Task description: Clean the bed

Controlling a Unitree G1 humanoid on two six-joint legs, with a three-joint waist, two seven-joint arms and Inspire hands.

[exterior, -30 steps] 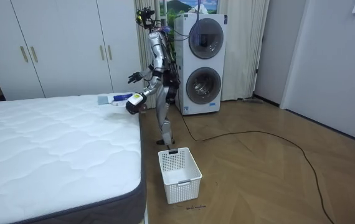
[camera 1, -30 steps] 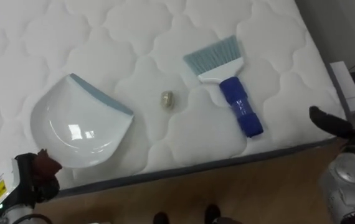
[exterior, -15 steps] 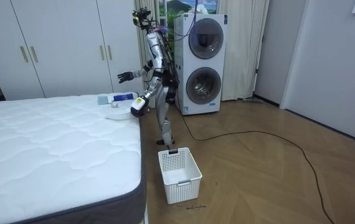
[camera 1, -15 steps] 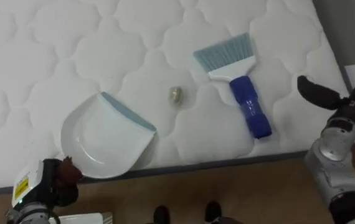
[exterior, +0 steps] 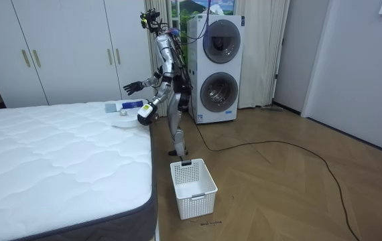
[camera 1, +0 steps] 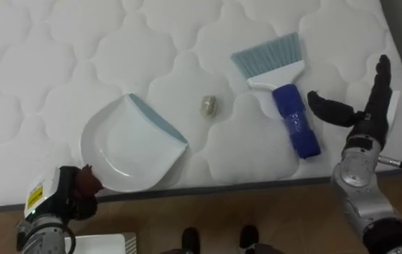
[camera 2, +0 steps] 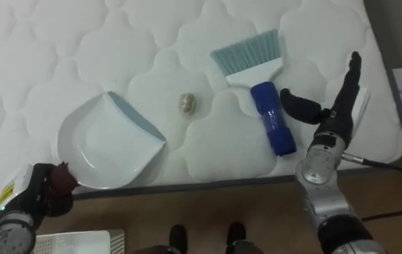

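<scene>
We see the right hand (camera 1: 362, 120) has come up beside the brush (camera 1: 294, 123), fingers straight; the left hand (camera 1: 80, 188) grips the dustpan (camera 1: 127, 149), away from the crumb (camera 1: 209, 106).

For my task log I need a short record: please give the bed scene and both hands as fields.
surface: white quilted mattress
debris: small crumpled ball between dustpan and hand brush
dustpan: white, blue lip toward the ball
hand brush: blue handle, pale bristles, lying flat
left hand: fingers curled on dustpan's near rim
right hand: open, beside brush handle, on its right
</scene>
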